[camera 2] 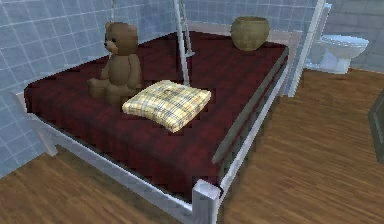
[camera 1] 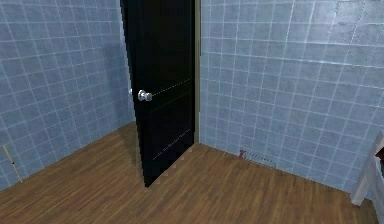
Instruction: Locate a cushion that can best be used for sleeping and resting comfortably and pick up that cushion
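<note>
Bed (camera 2: pixel 235 95), plaid cushion (camera 2: pixel 168 104) beside teddy bear (camera 2: pixel 118 62)

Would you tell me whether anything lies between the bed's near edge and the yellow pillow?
Nothing visible does: bare red bedspread lies before the yellow pillow; the teddy bear sits to the left of it.

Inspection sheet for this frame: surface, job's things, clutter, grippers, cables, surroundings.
surface: bed with dark red checked cover, white frame.
job's things: yellow checked cushion lying flat on the bed.
clutter: teddy bear sitting beside the cushion; tan pot at the bed's far end; thin grey upright rod.
grippers: nothing seen.
cables: nothing seen.
surroundings: blue tiled walls, black door, wooden floor, toilet.
</note>
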Available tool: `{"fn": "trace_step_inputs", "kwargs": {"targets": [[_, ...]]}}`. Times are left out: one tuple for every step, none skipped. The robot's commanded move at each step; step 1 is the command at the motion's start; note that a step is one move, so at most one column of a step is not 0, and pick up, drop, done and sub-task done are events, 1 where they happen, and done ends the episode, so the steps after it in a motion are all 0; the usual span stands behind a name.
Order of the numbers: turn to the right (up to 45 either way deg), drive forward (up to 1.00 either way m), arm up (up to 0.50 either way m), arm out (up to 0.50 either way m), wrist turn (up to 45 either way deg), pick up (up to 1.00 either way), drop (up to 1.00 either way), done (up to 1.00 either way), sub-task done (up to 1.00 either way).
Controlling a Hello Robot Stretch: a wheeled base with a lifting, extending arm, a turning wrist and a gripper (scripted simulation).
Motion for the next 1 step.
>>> {"fn": "trace_step_inputs", "kwargs": {"targets": [[0.0, 0.00, 0.38, 0.00, 0.0, 0.00, 0.00, 0.00, 0.00]]}}
